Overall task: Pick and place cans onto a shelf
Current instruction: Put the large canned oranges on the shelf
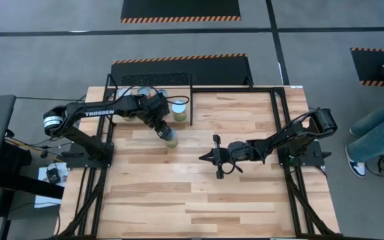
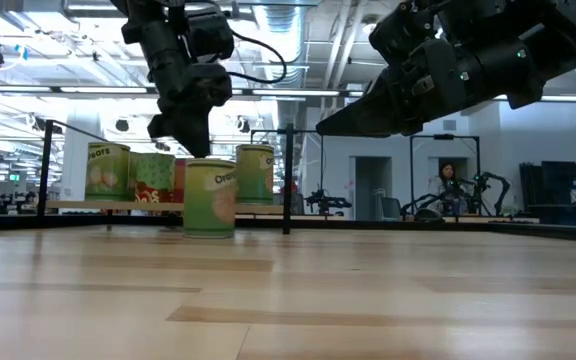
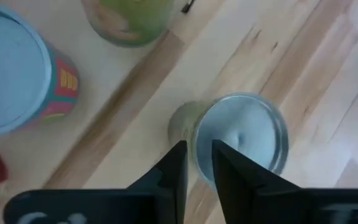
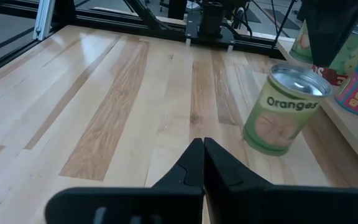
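Observation:
A yellow-green "Oranges" can [image 2: 210,198] stands upright on the tabletop just in front of the shelf [image 2: 258,208]; it also shows in the high view [image 1: 171,137] and the right wrist view [image 4: 283,112]. My left gripper [image 3: 199,155] points down onto this can's rim with only a narrow gap between its fingers. Several more cans [image 2: 108,170] stand on the shelf [image 1: 191,107], one of them at its right end [image 1: 179,109]. My right gripper [image 1: 217,159] is shut and empty above the table's middle. My left gripper comes from above, pointing down, at the can's top rim [image 3: 196,134] on the side toward the shelf. One finger [image 3: 179,162] stands outside the wall and one finger [image 3: 229,165] over the recessed top, the rim between them. The can stands upright with its base on the table.
The shelf's thin black rails and posts [image 2: 286,180] stand just behind the can. A blue-topped can [image 3: 11,74] and a green one [image 3: 129,22] on the shelf are close to my left gripper. A person's legs [image 1: 379,127] show past the table's right edge.

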Robot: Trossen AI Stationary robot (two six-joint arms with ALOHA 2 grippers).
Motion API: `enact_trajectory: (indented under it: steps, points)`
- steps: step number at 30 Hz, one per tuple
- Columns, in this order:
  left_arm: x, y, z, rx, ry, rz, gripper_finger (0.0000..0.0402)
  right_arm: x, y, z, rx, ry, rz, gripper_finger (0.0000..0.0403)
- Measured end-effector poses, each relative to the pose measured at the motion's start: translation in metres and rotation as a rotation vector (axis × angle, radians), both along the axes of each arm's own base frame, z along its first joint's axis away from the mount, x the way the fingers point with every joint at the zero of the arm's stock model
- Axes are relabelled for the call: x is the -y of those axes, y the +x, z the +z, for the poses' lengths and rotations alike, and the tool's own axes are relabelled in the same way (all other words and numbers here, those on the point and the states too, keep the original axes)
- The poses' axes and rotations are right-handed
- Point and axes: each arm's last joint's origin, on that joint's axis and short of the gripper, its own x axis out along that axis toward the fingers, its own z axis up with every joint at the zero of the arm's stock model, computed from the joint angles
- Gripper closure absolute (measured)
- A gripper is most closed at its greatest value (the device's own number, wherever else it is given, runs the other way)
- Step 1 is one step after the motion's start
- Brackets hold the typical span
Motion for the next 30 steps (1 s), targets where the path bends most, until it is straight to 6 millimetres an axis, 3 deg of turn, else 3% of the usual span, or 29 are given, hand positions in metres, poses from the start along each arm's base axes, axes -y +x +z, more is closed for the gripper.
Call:
enact_trajectory:
  steps: [5, 10, 15, 21, 30]
  points:
    - [0.004, 0.005, 0.029, 0.013, 0.079, -0.143, 0.0333, 0.000, 0.000, 0.000, 0.000, -0.001, 0.000, 0.0389]
    - [0.038, 0.012, 0.055, 0.051, 0.181, -0.437, 0.0343, 0.000, 0.000, 0.000, -0.003, -0.003, 0.001, 0.0386]
    - [0.081, 0.010, 0.044, -0.091, 0.339, -0.663, 0.0371, 0.000, 0.000, -0.001, -0.009, -0.004, 0.001, 0.0389]
    - [0.097, 0.013, 0.035, -0.148, 0.470, -0.563, 0.0394, 0.000, 0.000, -0.001, -0.009, -0.001, 0.000, 0.0387]
    - [0.092, 0.024, 0.023, -0.151, 0.424, -0.588, 0.0312, 0.000, 0.000, 0.000, -0.005, 0.000, 0.000, 0.0388]
